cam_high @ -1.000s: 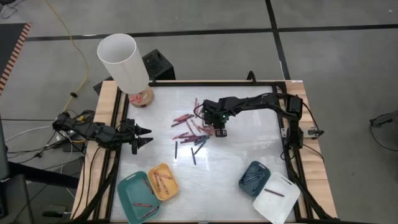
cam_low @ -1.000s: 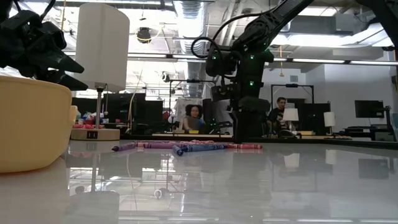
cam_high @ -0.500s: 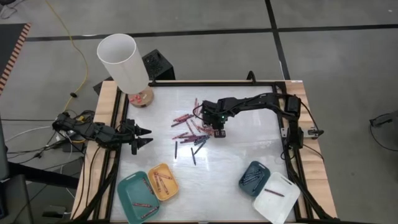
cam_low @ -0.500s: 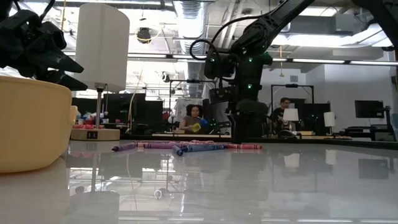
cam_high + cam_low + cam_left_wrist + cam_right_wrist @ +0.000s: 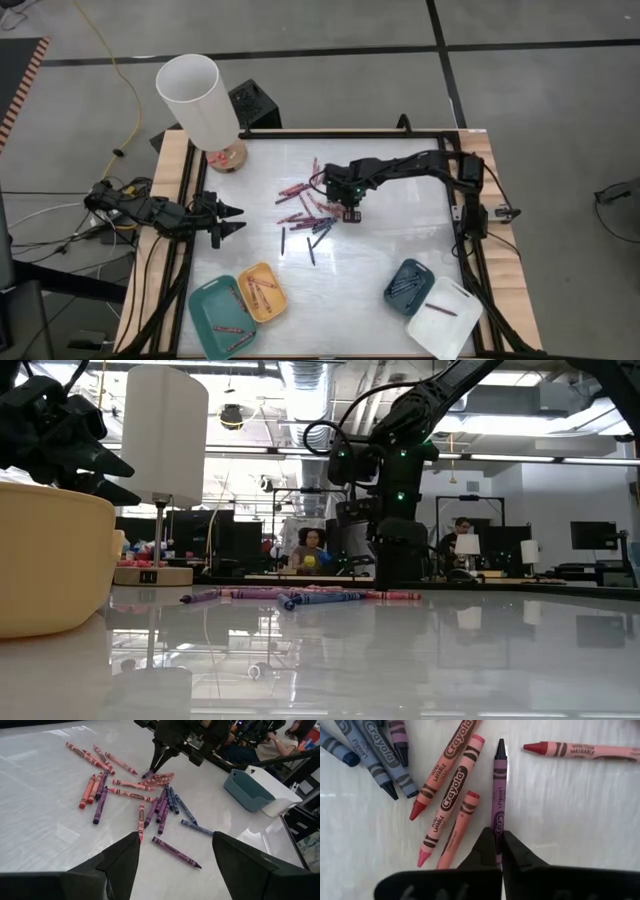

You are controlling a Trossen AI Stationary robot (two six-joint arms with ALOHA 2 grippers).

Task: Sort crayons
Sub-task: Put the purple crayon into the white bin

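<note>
Several crayons [image 5: 305,208], red, pink, purple and blue, lie scattered flat on the white table [image 5: 400,240], also seen in the left wrist view as a crayon pile [image 5: 145,800]. My right gripper [image 5: 346,213] stands over the pile's right side, pointing down, shut over a purple crayon [image 5: 499,780]. My left gripper [image 5: 232,220] waits open at the table's left edge, clear of the crayons. My right gripper has its two fingertips together at the purple crayon, near its blunt end [image 5: 498,827]. The fingers come from above, pointing down. The crayon lies flat on the table, its dark tip [image 5: 500,745] pointing away from the fingers.
A teal tray [image 5: 222,318] and a yellow tray [image 5: 262,292] with a few crayons stand near the front left. A dark-blue tray [image 5: 408,285] and a white tray [image 5: 445,317] stand front right. A lamp with a white shade [image 5: 197,100] stands at the far left corner.
My right gripper's fingers have come together over the right side of the crayon pile, with the hand staying almost where it was. The crayons lie as before.
</note>
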